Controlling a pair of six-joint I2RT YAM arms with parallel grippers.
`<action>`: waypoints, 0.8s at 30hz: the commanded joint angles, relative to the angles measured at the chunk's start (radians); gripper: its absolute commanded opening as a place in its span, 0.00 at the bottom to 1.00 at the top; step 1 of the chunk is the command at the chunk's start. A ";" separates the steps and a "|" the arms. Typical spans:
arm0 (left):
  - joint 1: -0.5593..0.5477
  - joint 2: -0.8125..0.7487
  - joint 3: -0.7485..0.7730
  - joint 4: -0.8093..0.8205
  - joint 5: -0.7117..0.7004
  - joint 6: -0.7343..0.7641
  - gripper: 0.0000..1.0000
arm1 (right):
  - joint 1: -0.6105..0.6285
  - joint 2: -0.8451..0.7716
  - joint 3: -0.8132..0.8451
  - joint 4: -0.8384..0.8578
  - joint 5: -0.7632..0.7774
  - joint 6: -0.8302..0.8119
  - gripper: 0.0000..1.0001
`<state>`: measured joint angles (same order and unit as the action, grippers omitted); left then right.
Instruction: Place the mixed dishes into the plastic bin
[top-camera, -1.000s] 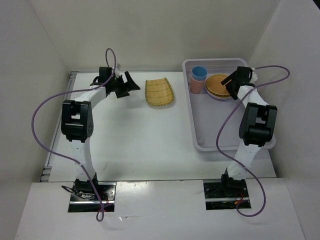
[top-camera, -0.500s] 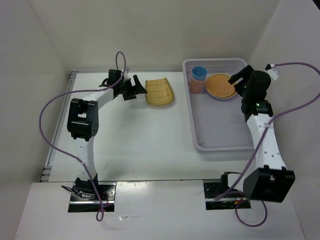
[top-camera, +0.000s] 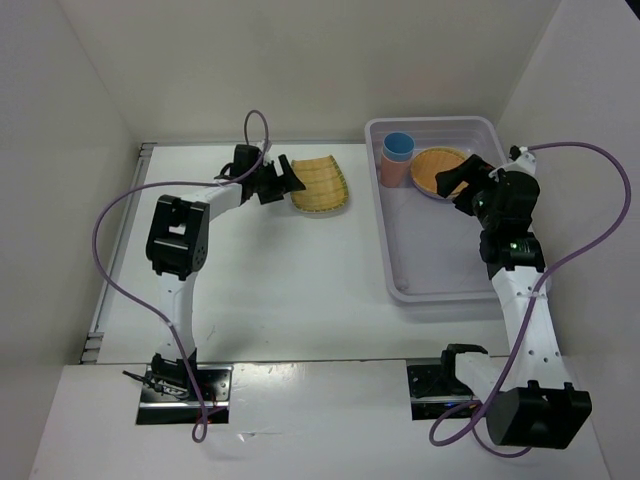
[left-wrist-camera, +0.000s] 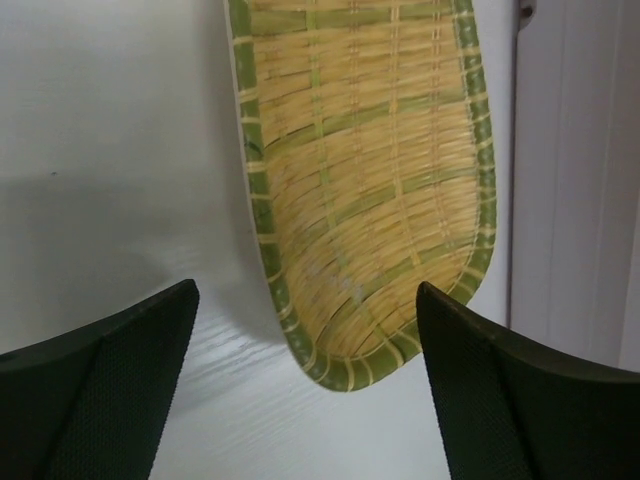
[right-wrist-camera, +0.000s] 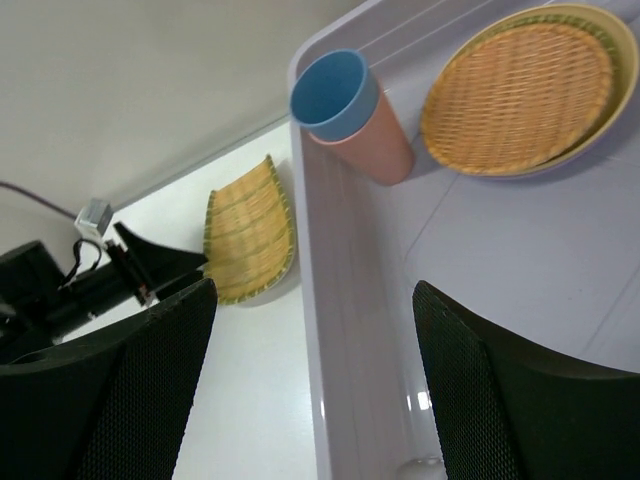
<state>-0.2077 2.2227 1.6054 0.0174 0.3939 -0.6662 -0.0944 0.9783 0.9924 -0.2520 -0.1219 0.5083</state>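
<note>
A squarish yellow woven plate (top-camera: 320, 185) lies on the table left of the plastic bin (top-camera: 386, 240). My left gripper (top-camera: 288, 181) is open at the plate's left end; in the left wrist view the plate's (left-wrist-camera: 365, 170) near edge lies between the fingers (left-wrist-camera: 110, 390). In the bin, a blue cup (top-camera: 398, 146) sits nested in a coral cup (top-camera: 391, 172). Beside them a round yellow woven plate (top-camera: 438, 168) rests on a cream-yellow plate (right-wrist-camera: 560, 165). No orange plates show. My right gripper (top-camera: 457, 181) is open and empty above the bin by that stack.
White walls close in the table at the back and both sides. The bin's left wall (right-wrist-camera: 340, 330) runs between the right gripper's fingers in its wrist view, which also shows the squarish plate (right-wrist-camera: 246, 230) and the left gripper (right-wrist-camera: 150, 265). Purple cables loop off both arms.
My left gripper has moved right, up to the squarish plate's left end. My right arm has swung its elbow out and drawn the open gripper back off the round plate stack.
</note>
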 joint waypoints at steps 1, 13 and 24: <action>-0.016 0.002 -0.015 0.131 -0.053 -0.070 0.93 | 0.019 -0.010 -0.009 0.074 -0.064 -0.030 0.84; -0.016 0.091 -0.004 0.222 -0.007 -0.185 0.53 | 0.019 0.026 0.009 0.083 -0.105 -0.070 0.84; -0.016 0.066 -0.004 0.242 -0.007 -0.187 0.00 | 0.028 0.063 0.009 0.111 -0.163 -0.079 0.84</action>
<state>-0.2234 2.3089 1.5936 0.2024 0.3698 -0.8650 -0.0784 1.0344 0.9886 -0.2161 -0.2520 0.4500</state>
